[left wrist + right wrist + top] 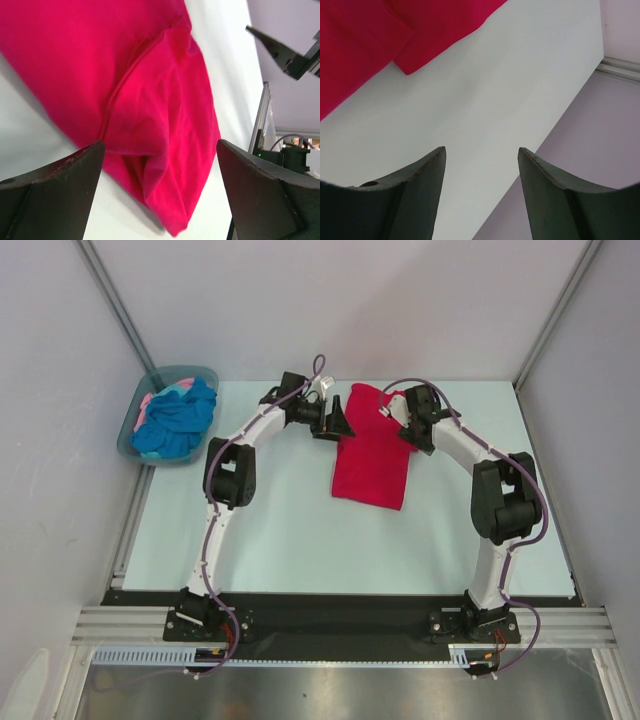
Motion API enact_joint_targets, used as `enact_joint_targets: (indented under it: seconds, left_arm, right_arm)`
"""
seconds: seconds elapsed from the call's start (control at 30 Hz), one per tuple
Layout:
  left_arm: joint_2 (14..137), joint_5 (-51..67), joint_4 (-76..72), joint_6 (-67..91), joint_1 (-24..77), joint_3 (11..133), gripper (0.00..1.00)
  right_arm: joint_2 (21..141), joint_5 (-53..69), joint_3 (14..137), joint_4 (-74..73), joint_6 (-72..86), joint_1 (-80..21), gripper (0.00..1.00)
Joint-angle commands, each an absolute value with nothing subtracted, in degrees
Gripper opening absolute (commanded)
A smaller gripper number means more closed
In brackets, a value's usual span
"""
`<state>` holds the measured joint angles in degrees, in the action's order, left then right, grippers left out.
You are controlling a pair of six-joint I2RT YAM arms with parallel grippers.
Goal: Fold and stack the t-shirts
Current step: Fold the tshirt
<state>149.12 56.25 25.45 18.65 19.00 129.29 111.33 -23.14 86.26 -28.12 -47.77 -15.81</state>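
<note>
On the table (pixel 280 530), red t-shirt (pixel 372 455), long axis near-to-far, narrower end far.

Noted: crimson-red t-shirt (pixel 372 448) — plain, one colour throughout, no print. The turquoise-blue t-shirt (pixel 180 425) is plain as well. Of the pale pink t-shirt (pixel 150 405) only a strip shows, unpatterned. The tub (pixel 130 432) is grey-teal. The table (pixel 280 530) is very pale mint, unmarked. The arms (pixel 462 445) — white links, black joints; cables (pixel 543 520) purple. The walls (pixel 350 300) are light grey.
</note>
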Motion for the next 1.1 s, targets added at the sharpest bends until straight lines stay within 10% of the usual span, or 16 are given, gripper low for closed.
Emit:
enact_joint_targets:
  seconds: [0.0, 1.07]
  left_arm:
    - [143.4, 54.6, 35.0, 11.6, 18.9, 132.1, 1.00]
    - [147.5, 55.2, 36.9, 10.6, 22.1, 134.5, 1.00]
  right_arm:
    - [110.1, -24.0, 86.9, -25.8, -48.7, -16.6, 0.65]
    - [109.9, -24.2, 87.0, -24.4, -49.4, -18.4, 0.63]
